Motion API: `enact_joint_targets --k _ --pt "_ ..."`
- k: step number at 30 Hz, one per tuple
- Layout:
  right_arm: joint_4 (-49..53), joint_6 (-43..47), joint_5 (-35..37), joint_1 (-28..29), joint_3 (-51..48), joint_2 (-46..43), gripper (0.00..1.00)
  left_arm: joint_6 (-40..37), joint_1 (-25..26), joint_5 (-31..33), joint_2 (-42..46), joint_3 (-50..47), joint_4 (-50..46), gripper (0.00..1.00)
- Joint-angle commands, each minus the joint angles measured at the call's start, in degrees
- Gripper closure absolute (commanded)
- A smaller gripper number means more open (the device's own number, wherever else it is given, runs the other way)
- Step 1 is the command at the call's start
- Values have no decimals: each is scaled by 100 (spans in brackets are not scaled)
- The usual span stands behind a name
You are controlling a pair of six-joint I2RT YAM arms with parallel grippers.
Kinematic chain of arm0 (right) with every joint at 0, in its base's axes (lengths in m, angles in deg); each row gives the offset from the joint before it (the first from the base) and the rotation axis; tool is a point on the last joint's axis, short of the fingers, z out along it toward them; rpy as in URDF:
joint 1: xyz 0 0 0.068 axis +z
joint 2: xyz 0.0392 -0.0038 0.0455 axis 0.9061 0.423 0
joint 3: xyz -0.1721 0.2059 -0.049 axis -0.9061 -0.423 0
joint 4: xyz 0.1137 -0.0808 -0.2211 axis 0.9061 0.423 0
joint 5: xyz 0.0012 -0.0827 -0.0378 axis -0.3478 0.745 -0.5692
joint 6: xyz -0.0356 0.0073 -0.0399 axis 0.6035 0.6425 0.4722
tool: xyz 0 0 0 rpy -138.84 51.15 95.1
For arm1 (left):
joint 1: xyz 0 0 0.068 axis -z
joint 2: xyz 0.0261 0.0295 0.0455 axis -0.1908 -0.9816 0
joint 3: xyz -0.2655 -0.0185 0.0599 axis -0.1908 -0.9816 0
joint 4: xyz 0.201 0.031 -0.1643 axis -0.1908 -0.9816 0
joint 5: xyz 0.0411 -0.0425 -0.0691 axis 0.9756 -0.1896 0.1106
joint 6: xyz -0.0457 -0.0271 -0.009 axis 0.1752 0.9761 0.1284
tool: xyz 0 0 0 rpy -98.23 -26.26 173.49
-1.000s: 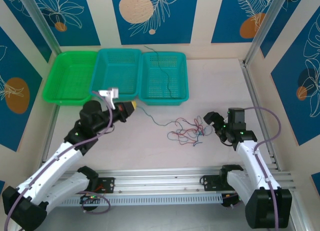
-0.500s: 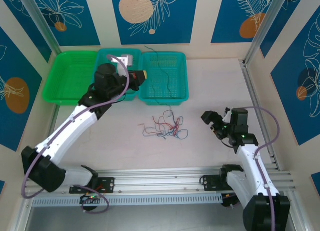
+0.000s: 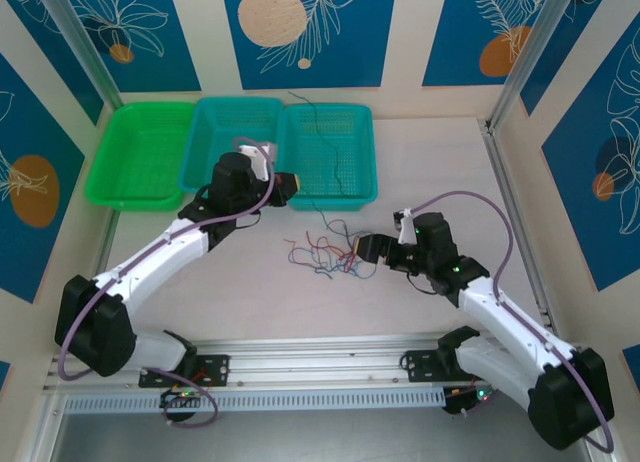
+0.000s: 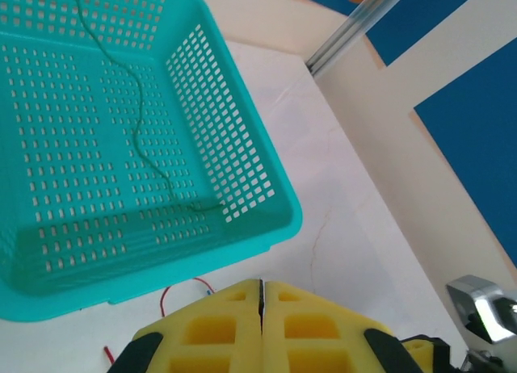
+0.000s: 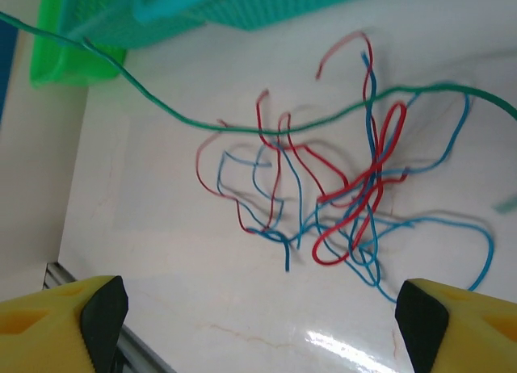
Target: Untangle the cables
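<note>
The cables point(image 5: 347, 195) are thin, smooth-coated wires. The teal basket point(image 4: 234, 147) is glossy perforated plastic. The table point(image 5: 242, 324) is smooth white, faintly glossy. The left gripper point(image 4: 261, 289) has matt yellow moulded fingers point(image 4: 241, 308).

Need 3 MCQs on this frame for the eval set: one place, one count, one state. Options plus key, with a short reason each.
1. Where does the red and blue tangle lie?
A) in the green basket
B) in the middle teal basket
C) on the table, in front of the baskets

2. How many baskets stand along the back wall?
A) two
B) three
C) four

3. What state is the right gripper in?
A) wide open
B) shut on a red wire
C) shut on nothing

Key:
1 C: the wires lie on the bare tabletop, near side of the baskets.
2 B: green basket, middle teal basket and right teal basket sit side by side.
3 A: its yellow fingers sit at opposite edges of the right wrist view.
</note>
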Motion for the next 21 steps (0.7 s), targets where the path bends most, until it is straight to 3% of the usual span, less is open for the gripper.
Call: enact_joint_targets --k 1,7,15,21 --pt "292 197 648 -6 199 -663 12 22 38 -251 113 454 226 100" --pt "931 187 1437 -90 274 -1667 11 453 23 -635 -261 1171 520 100" --pt "1282 146 1499 -280 364 -2073 10 -595 -352 -424 -1582 3259 -793 100" --pt "1505 171 1467 -333 399 -2104 10 -602 -941 -1105 -2795 4589 -1366 100"
